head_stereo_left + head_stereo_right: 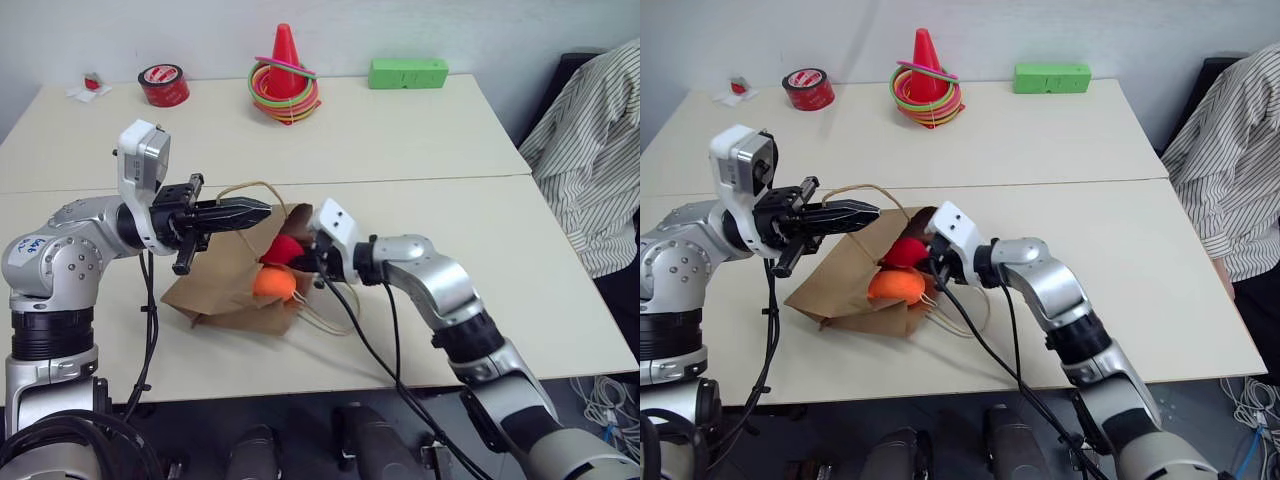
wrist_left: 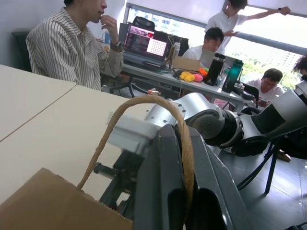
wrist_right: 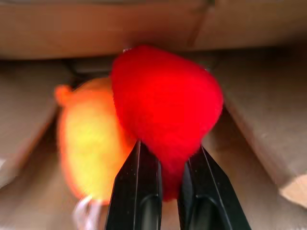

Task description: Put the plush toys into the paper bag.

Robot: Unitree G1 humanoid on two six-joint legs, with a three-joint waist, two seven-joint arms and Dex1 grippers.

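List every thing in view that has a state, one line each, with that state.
paper bag: lying on the table, mouth held open.
bag handle: hooked over the left pincer.
red plush toy: pinched in the right pincer, at the bag's mouth.
orange plush toy: resting in the mouth, ungripped.

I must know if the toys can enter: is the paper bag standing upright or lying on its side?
Lying on its side: the paper bag rests flat on the table, its mouth facing sideways.

Two plush toys: one red plush toy (image 3: 165, 105) and one orange plush toy (image 1: 274, 283). One paper bag (image 1: 225, 285), one red tape roll (image 1: 164, 85), one red cone (image 1: 286, 62) ringed with several coloured hoops, one green block (image 1: 407, 73), and two grippers.
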